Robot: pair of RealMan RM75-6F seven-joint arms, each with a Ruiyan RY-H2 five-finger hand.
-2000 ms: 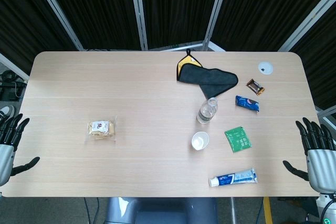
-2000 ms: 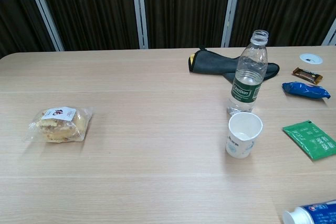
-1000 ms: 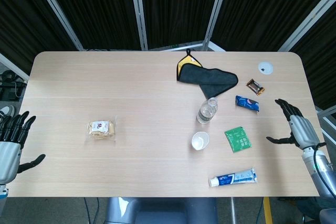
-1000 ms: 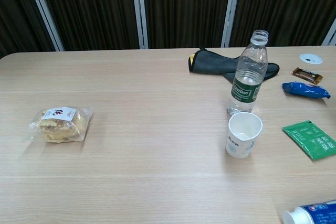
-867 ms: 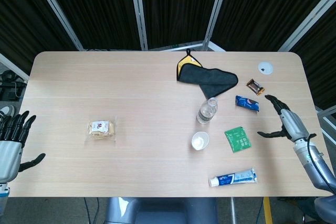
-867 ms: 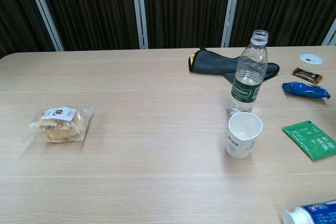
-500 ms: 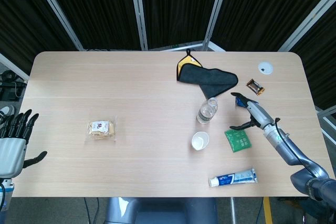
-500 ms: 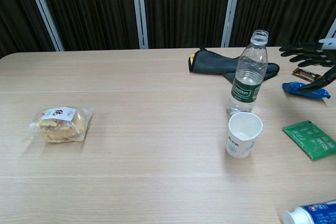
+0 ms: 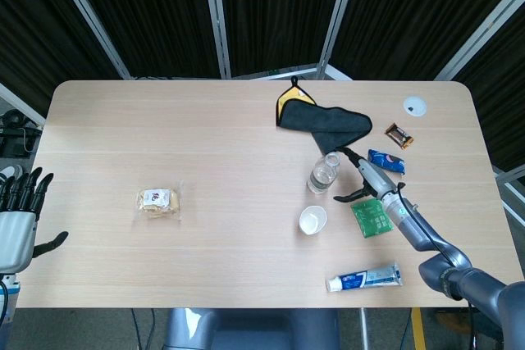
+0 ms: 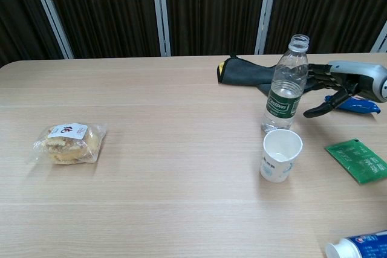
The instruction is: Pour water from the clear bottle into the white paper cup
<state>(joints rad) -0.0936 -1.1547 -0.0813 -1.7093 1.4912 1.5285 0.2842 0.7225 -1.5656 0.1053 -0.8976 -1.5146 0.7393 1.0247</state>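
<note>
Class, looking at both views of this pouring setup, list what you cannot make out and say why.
- Water level in the clear bottle: transparent, unclear in both views.
- Toothpaste tube: cut off by the chest view's edge.
- Left hand: cropped in the head view, absent from the chest view.
- White paper cup print: too small.

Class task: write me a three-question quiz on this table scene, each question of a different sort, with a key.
1. True or false: the right hand already grips the bottle.
2. Which lies nearest the cup? A) bread bag B) bottle C) toothpaste
3. Fill in: the bottle's mouth has no ____.

Key
1. False: its spread fingers are beside the bottle, not closed on it.
2. B
3. cap
</note>
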